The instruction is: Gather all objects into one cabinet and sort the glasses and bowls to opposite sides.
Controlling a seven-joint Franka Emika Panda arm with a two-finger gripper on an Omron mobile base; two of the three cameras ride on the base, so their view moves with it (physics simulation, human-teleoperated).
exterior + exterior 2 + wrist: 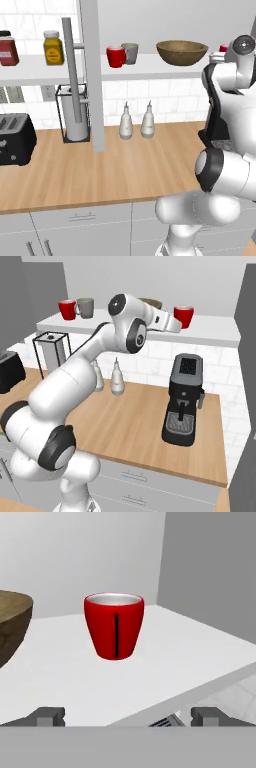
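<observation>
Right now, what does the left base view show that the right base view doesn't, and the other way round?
Left base view alone: the yellow jar and red jar on the shelf, and the cabinet's steel bar handle. Right base view alone: the black coffee machine in full, and the lone red cup whole, just beyond the hand. Both share the paired red cup, the grey-green cup, the wooden bowl and the white shakers.

Rendered kitchen, wooden counter point(125, 165), black toaster point(15, 137), coffee machine point(184, 398), white tiled wall point(165, 97)

text: none legible | yellow jar point(53, 48) label: blurred, unreadable | red jar point(8, 49) label: blurred, unreadable | no brand or number made out
</observation>
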